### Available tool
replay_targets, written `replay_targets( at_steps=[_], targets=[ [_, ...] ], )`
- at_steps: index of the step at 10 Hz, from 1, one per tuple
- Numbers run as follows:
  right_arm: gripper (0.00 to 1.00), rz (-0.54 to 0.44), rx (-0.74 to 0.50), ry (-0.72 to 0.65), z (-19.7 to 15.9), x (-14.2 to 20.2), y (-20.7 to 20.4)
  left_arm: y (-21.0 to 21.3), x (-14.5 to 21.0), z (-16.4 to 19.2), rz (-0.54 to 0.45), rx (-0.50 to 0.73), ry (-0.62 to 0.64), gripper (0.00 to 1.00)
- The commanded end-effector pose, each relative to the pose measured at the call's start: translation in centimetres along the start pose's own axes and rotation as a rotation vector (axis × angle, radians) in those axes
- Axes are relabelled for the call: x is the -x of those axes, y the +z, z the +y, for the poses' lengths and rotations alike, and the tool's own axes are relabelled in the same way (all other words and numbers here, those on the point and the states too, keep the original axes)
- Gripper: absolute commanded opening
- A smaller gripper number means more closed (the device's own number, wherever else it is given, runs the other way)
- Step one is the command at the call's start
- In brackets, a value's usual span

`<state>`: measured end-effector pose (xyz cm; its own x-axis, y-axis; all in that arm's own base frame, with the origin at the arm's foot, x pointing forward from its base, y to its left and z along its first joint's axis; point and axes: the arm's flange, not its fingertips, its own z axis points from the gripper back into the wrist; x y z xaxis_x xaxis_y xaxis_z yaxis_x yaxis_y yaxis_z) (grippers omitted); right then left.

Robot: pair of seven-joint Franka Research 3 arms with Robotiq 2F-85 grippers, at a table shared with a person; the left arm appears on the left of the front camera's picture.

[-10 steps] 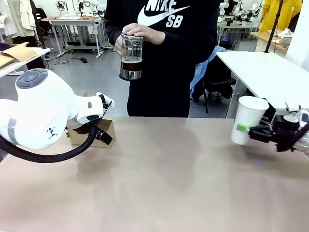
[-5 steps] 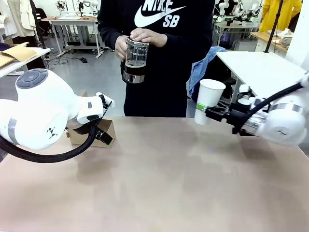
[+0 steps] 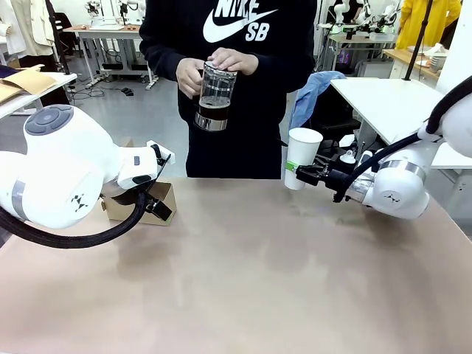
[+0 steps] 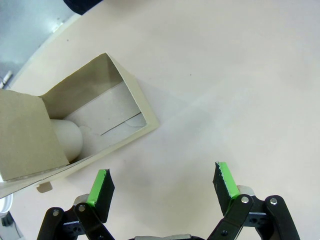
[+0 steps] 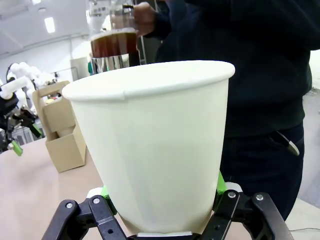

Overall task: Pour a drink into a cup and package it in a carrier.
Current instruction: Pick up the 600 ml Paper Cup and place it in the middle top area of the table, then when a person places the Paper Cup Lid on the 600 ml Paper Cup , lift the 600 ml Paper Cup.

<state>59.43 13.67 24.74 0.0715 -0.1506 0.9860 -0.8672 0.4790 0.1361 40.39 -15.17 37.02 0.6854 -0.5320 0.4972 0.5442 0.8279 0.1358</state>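
On the beige table [image 3: 243, 280] stands the carrier [image 3: 167, 192], white workbenches [image 3: 398, 103] beyond.

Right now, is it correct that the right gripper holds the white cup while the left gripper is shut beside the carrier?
Not quite: the left gripper is open, jaws wide apart beside the carrier, as the left wrist view shows. The right gripper does hold the white cup.
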Motion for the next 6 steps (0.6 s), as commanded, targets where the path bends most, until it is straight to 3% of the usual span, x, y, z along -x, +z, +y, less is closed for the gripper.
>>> replay_targets(
  at_steps=[1, 2, 6],
  targets=[
    [0.80, 0.038, -0.012, 0.019, -0.2, 0.0, -1.0, 0.0, 0.0, 0.0, -0.001, 0.001, -0.001, 1.00],
    [0.80, 0.000, 0.000, 0.000, 0.0, 0.0, 0.0, 0.0, 0.0, 0.0, -0.001, 0.001, -0.001, 1.00],
    [0.80, 0.000, 0.000, 0.000, 0.0, 0.0, 0.0, 0.0, 0.0, 0.0, -0.001, 0.001, -0.001, 1.00]
  ],
)
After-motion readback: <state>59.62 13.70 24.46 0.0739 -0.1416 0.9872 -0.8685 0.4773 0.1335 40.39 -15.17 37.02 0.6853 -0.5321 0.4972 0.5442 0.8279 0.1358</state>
